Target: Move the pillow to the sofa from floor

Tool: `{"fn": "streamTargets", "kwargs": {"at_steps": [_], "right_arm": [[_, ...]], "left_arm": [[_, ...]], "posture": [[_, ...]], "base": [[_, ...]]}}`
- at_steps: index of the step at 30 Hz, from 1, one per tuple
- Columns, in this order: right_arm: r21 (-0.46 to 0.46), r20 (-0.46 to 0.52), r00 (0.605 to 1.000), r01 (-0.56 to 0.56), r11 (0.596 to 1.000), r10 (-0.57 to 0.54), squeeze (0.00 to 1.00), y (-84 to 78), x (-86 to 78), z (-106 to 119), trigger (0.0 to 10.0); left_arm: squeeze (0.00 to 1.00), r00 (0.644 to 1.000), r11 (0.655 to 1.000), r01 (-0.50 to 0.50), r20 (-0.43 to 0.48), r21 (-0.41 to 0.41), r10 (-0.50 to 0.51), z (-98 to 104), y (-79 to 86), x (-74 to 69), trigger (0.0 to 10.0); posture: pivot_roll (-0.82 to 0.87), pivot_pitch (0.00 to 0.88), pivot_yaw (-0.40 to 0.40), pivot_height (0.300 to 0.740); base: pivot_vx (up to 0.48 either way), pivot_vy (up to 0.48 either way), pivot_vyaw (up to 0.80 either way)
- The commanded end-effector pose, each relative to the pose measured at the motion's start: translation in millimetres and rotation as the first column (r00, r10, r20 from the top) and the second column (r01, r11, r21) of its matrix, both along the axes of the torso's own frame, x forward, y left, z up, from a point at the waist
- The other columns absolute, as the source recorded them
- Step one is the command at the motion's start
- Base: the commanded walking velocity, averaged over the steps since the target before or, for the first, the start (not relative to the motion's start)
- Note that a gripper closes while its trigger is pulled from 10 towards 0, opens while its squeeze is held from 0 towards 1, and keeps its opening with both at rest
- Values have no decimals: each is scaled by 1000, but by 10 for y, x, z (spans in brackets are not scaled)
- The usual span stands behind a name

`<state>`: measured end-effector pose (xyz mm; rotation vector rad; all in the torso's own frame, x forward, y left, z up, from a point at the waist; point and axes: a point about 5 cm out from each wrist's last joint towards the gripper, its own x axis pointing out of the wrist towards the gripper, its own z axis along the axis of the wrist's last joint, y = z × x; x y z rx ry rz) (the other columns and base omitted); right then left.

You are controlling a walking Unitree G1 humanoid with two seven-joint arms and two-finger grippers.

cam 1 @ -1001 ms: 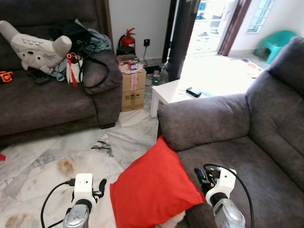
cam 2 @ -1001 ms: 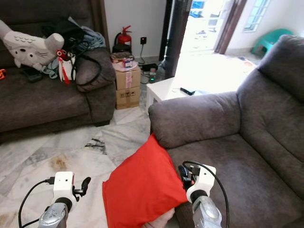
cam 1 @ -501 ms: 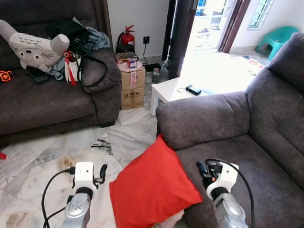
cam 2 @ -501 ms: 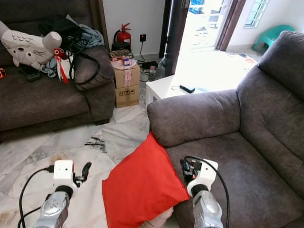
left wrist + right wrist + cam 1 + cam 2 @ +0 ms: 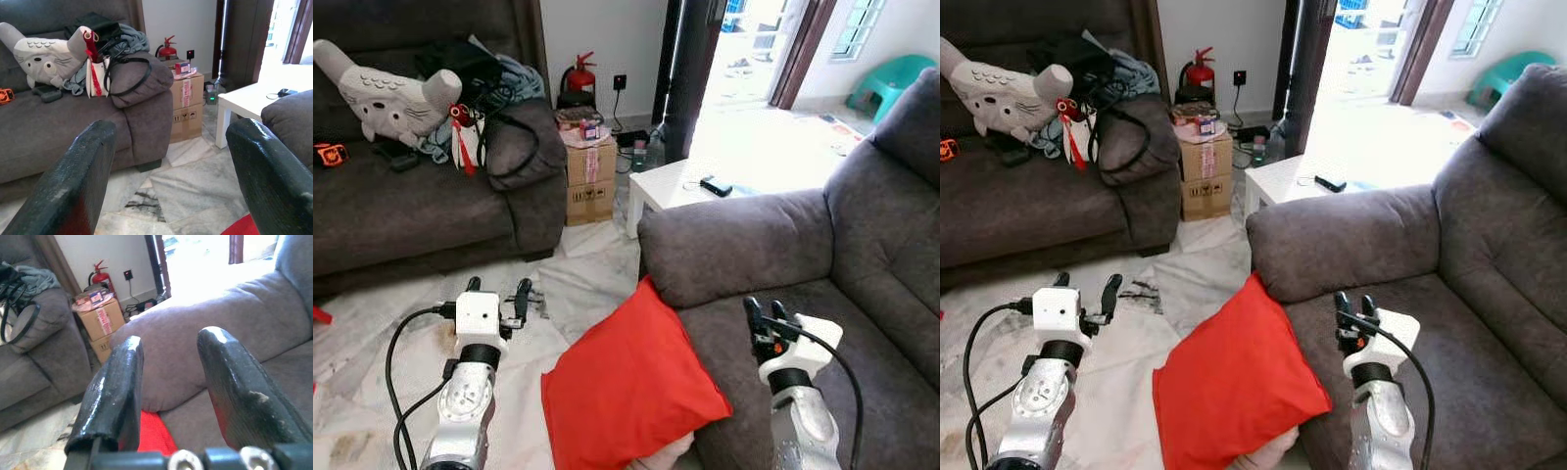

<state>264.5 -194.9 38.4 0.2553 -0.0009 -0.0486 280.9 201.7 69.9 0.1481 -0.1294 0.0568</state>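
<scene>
A red pillow (image 5: 628, 390) stands tilted on the marble floor, leaning against the front of the grey sofa (image 5: 832, 333) on my right; its lower corner rests on something pale. My left gripper (image 5: 497, 292) is raised over the floor to the pillow's left, open and holding nothing. My right gripper (image 5: 762, 315) hovers over the sofa seat just right of the pillow, fingers a little apart and bare. A corner of the pillow (image 5: 242, 227) appears in the left wrist view. In the right wrist view the pillow (image 5: 155, 436) lies below the fingers, against the sofa's armrest (image 5: 195, 347).
A second dark sofa (image 5: 401, 211) at the back left carries a plush toy (image 5: 386, 98) and bags. Past it are a cardboard box (image 5: 589, 176), a fire extinguisher (image 5: 578, 80) and a low white table (image 5: 690, 186). A black cable loops from my left arm over the floor.
Both arms have lifted: the left gripper rose and spread wider beside the pillow, the right rose over the sofa seat. The pillow has stayed where it was.
</scene>
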Motion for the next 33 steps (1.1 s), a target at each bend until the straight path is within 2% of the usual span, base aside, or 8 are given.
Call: {"fn": "streamTargets", "kwargs": {"at_steps": [1,6,15,30,33], "right_arm": [[-4,22,1000,0,1000,0,0,18,36,88,10000],[-6,27,1000,-5,1000,5,0,49,101,160,10000],[-15,-2,1000,-22,1000,22,0,58,106,190,10000],[-24,-6,998,-61,998,61,0,104,143,254,10000],[-30,-5,998,-60,998,60,0,101,150,265,10000]], "left_arm": [[0,1000,999,23,3,28,-23,44,-28,17,10000],[0,999,999,33,-5,22,-33,60,-70,30,10000],[0,999,1000,30,-20,9,-29,59,-62,24,10000],[0,999,999,34,-35,-6,-34,63,-51,47,10000],[0,999,999,32,-37,-10,-32,67,-48,61,10000]], "posture": [[9,0,-58,740],[8,0,-55,740],[8,0,-60,740],[7,0,-68,651],[7,0,-68,651]], "base": [[0,0,0],[0,0,0],[0,0,0],[0,0,0],[0,0,0]]}}
